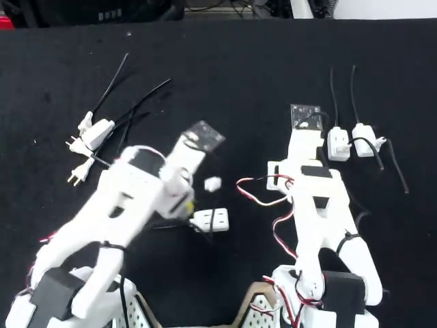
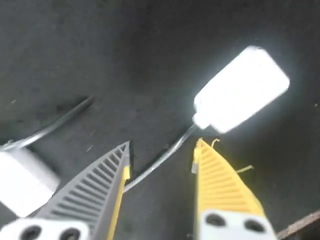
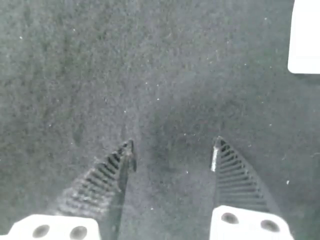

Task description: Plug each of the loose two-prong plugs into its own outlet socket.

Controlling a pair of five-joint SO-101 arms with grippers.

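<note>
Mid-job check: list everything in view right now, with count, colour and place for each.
white two-prong plugs on black cords: a tangled cluster, exact count unclear, white, left side of the table
white rectangular outlet block: one, white, between the arms
small white block: one, white, just beyond that outlet
white corded blocks: two, white, side by side, right side
black cloth table cover: one, black
left claw: one, yellow and grey, open
right claw: one, grey, open over cloth

On the black table (image 1: 239, 61), loose plugs (image 1: 83, 147) lie beside the left arm (image 1: 123, 198), with an outlet socket (image 1: 210, 219) near it.
</note>
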